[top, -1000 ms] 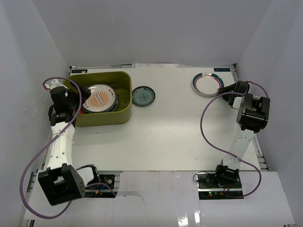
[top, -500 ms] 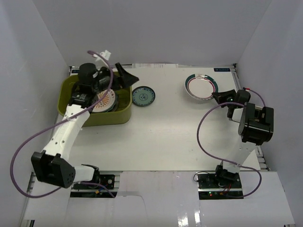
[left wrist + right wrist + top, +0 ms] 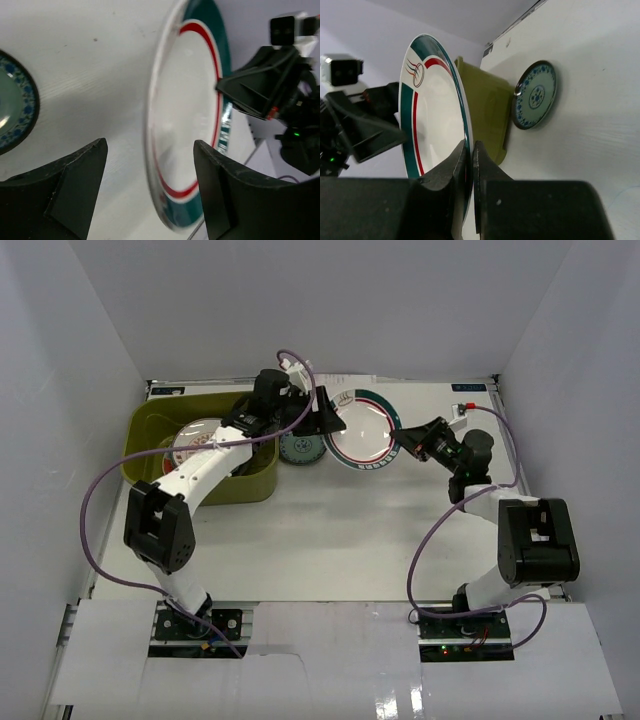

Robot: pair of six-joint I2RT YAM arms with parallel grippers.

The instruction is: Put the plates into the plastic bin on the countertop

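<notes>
Right fingers (image 3: 445, 190) are clamped on the rim of the white plate with teal-red rim (image 3: 432, 110). It is held tilted above the surface (image 3: 330, 530) near the rear edge, right of the plastic bin (image 3: 215, 485) at the rear left corner. Left fingers (image 3: 75, 190) stand open with the plate's opposite rim between them; contact cannot be determined. The rim emblem (image 3: 416, 70) consists of curved lines, and any lettering is unreadable.
</notes>
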